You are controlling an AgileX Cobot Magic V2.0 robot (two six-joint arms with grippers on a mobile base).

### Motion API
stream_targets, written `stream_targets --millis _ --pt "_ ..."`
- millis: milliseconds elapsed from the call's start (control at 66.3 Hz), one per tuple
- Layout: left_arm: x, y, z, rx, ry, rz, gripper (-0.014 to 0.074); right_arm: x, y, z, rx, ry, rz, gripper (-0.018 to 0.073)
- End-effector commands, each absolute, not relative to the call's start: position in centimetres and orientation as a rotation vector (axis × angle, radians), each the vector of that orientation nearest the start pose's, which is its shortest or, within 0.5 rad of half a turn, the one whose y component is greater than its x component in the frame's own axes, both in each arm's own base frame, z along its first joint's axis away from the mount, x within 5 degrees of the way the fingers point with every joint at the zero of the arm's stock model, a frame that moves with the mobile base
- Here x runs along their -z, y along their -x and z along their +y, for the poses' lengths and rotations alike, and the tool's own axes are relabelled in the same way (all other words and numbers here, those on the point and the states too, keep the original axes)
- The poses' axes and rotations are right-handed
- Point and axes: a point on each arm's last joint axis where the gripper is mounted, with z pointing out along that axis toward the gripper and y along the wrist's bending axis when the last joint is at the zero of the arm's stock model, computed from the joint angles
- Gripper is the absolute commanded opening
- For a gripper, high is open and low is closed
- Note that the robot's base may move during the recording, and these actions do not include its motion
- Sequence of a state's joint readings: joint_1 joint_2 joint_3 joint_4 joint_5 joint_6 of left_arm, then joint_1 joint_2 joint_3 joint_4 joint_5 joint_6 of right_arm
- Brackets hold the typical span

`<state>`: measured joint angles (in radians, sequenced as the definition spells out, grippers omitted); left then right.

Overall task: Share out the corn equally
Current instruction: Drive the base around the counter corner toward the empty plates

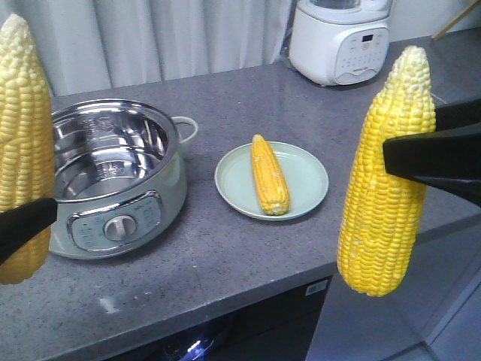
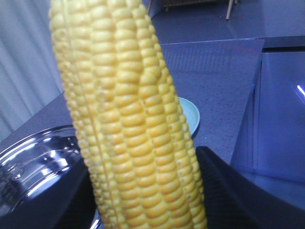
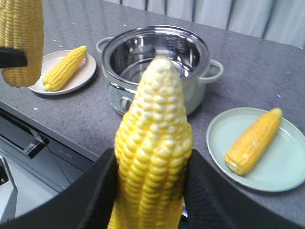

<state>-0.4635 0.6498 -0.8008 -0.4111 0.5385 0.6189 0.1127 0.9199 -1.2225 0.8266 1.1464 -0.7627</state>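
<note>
**1. Held items.** The left gripper has its black jaws clamped on the lower body of a bright yellow whole corn cob. The cob is upright with its pale tip up, on the left side of the round stainless-steel electric pot. The right gripper is closed the same way on a second yellow corn cob. This cob is to the right of the pot, past the plate there and out by the front edge of the speckled grey stone countertop. Both cobs hang clear of the countertop.

Judgement: an upright grip on the body keeps each cob above the pot rim and the plates during transfer.

**2. Placed items.** A pale green round plate lies just right of the pot and bears a third yellow cob flat across its middle. A second pale round plate lies on the pot's opposite side and bears a fourth yellow cob. No corn shows inside the pot.

Judgement: with one cob on each plate and one in each gripper, one held cob added to each plate gives equal shares.

**3. Markings.** The pot's control panel carries small marks. The white countertop appliance, behind the pot to its right, shows a dark display and buttons. None of this is legible, and no brand can be read.
</note>
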Motion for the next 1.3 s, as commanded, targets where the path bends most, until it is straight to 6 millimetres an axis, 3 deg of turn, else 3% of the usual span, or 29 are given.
stream_targets --millis 0,1281 --pt "-39.57 -10.24 -7.01 0.34 -0.717 1.594 0.0323 -46.21 -12.96 7.63 -0.657 0.808 1.792 0.0204" --pt "-39.57 -10.24 -7.01 0.34 -0.717 1.594 0.0323 -46.21 -12.96 7.63 -0.657 0.808 1.792 0.0204"
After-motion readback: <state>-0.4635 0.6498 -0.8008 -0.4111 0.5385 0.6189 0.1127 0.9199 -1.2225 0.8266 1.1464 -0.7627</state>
